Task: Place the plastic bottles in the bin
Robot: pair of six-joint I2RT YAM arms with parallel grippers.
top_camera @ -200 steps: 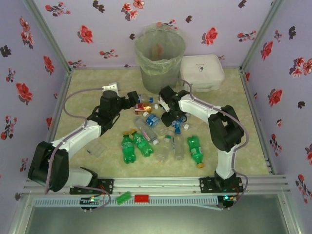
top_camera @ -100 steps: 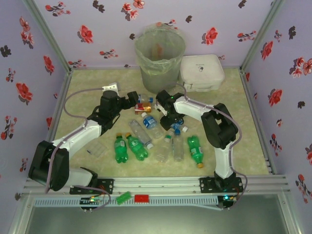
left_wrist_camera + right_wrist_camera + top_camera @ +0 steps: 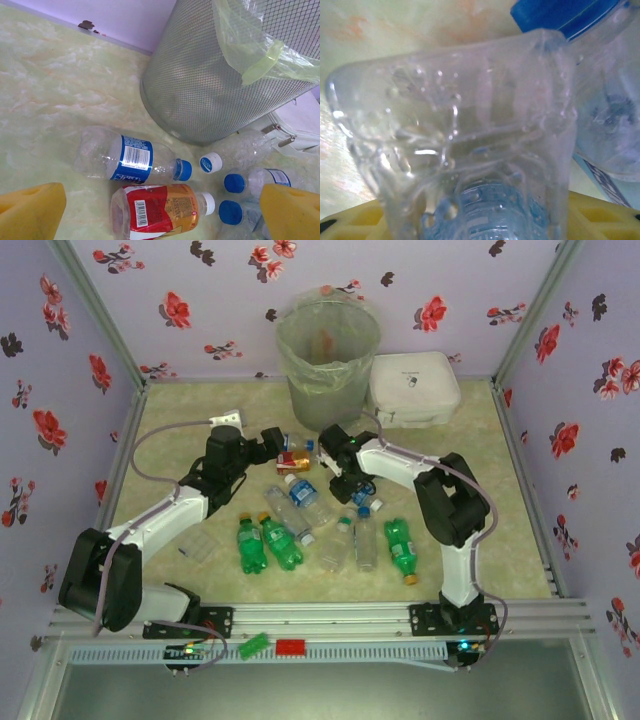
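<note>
Right gripper point(image 3: 350, 485) has its jaws pinched on a clear bottle point(image 3: 470, 140), presumably bin-bound point(image 3: 325, 390). Left gripper point(image 3: 278, 445) jaws gape wide away from the red-labelled bottle point(image 3: 155, 212), staying idle.

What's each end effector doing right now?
Left end effector: open, holding nothing.
Right end effector: closed on a clear bottle.
</note>
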